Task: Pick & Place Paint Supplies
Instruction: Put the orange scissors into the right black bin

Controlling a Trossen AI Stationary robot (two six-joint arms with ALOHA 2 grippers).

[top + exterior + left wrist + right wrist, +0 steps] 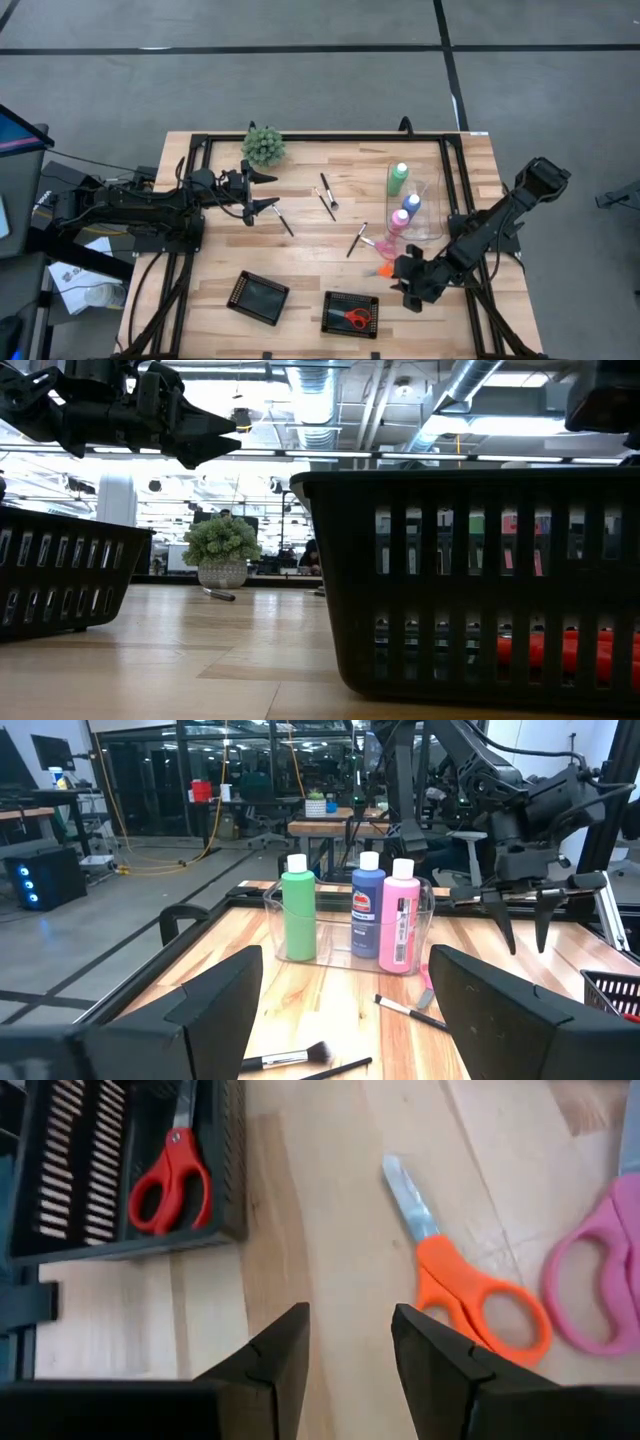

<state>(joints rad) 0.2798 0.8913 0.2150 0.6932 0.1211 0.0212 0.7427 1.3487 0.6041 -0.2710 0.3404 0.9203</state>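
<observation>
The green (298,910), blue (367,905) and pink (400,915) bottles stand upright in a clear container (425,205) at the right. Thin brushes (327,195) (357,240) (283,222) lie flat mid-table. Orange scissors (470,1280) and pink scissors (600,1290) lie flat on the wood. Red scissors (170,1175) lie in a black tray (352,313). My right gripper (350,1345) is open and empty, just beside the orange scissors (385,270). My left gripper (266,191) is open and empty, above the table near the plant.
A bushy green plant ball (264,145) stands at the far edge. A second black tray (258,298) sits near the front, left of the one with the red scissors. A black frame (320,137) borders the table top.
</observation>
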